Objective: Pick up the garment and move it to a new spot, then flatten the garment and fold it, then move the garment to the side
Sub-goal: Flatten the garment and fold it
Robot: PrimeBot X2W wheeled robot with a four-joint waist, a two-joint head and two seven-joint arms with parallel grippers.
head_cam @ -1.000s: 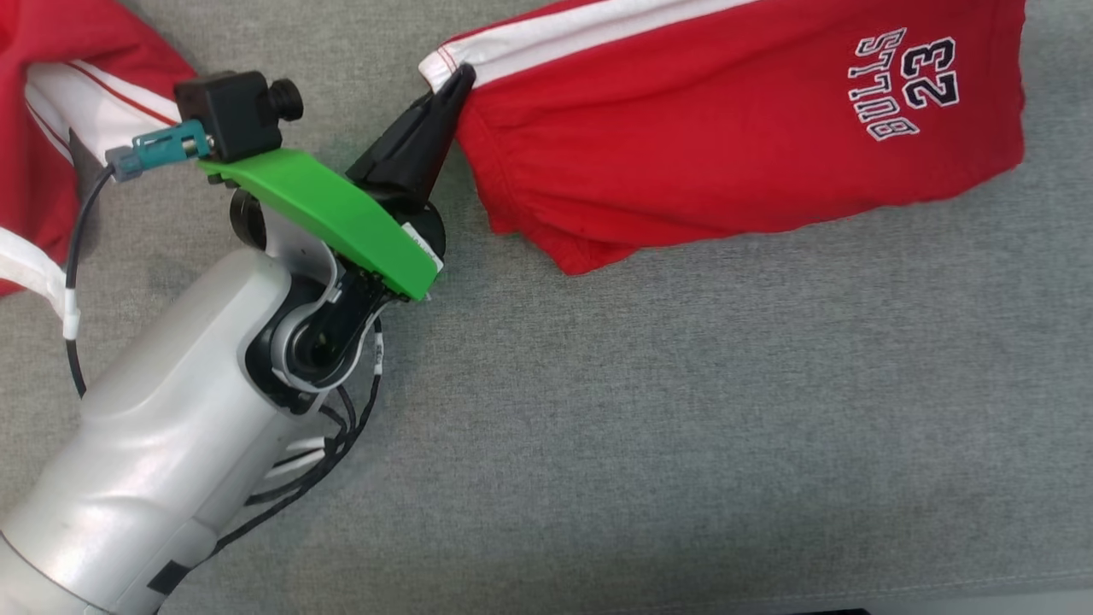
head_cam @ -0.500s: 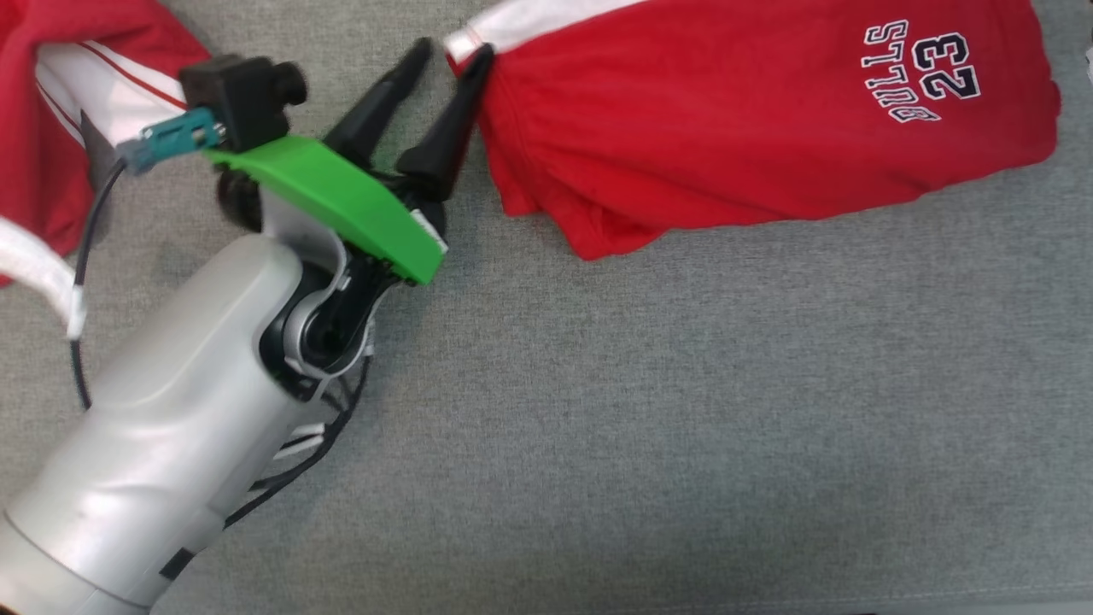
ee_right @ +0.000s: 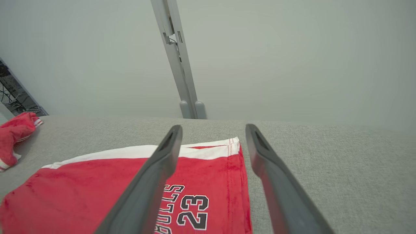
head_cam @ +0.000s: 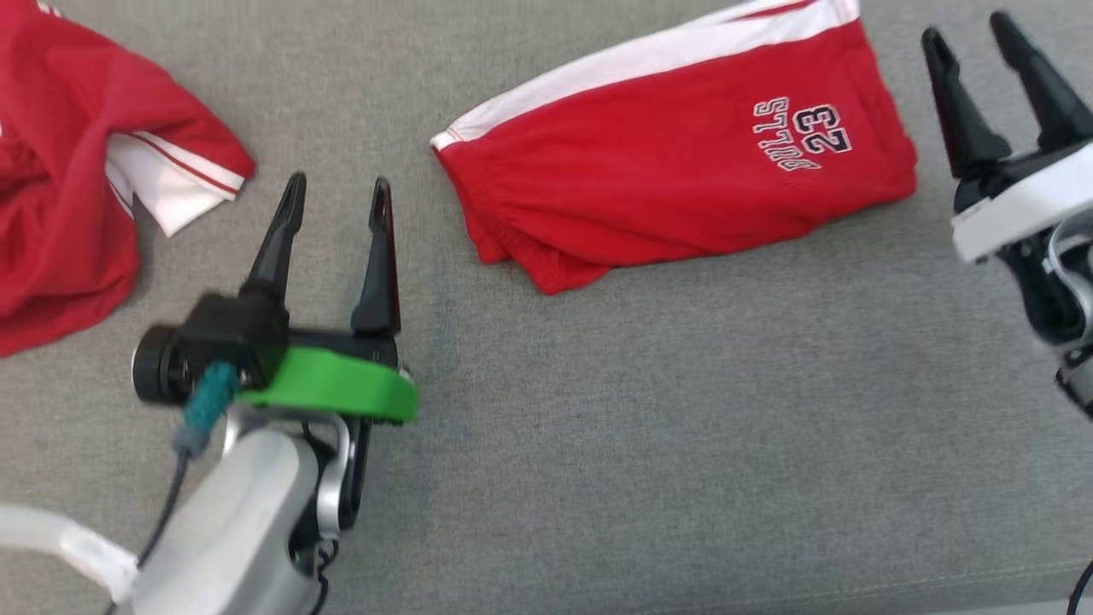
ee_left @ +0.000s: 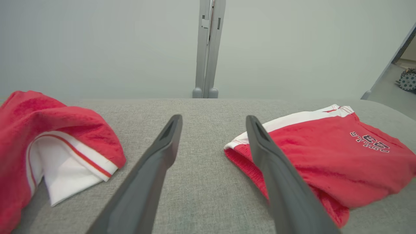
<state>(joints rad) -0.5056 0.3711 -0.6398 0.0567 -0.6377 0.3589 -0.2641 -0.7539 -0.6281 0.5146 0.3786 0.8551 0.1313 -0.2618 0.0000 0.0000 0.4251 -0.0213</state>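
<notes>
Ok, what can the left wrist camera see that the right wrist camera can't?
Left wrist, not right wrist: the open left gripper, and a knobbly wheel at the far right edge.
Right wrist, not left wrist: the open right gripper, and a rack with cables at the left edge.
Both: the folded red shorts, the crumpled red garment, the grey cloth surface and the grey post against the wall.

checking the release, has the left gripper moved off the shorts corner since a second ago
Yes. The left gripper pinched the white corner of the folded shorts before; now it stands open, clear of that corner, back toward the robot's left.
</notes>
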